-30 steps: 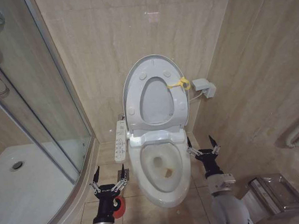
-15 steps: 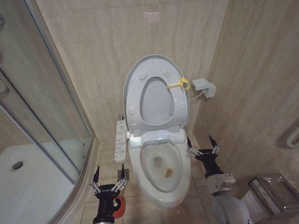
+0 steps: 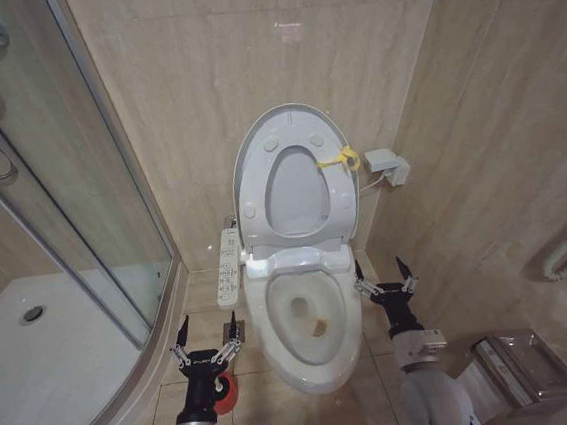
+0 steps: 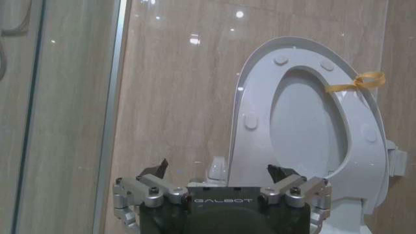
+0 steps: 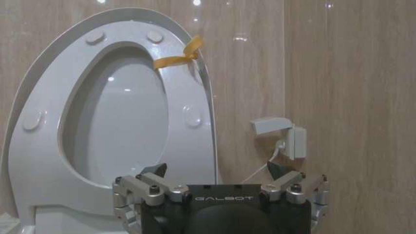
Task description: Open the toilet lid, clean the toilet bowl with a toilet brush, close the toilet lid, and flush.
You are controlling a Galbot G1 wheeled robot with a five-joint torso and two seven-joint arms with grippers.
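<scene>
Toilet lid (image 3: 307, 122): raised upright against the wall.
Toilet bowl (image 3: 309, 363): uncovered.
Left hand (image 3: 207, 332): open, left of bowl.
Right hand (image 3: 384, 273): open, right of bowl.

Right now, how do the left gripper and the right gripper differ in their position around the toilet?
The left gripper hangs low beside the toilet bowl on the shower side, above a red holder; the right gripper hangs on the wall-socket side, further toward the back wall. Both are open and empty, apart from the bowl, pointing toward the raised toilet lid.
</scene>
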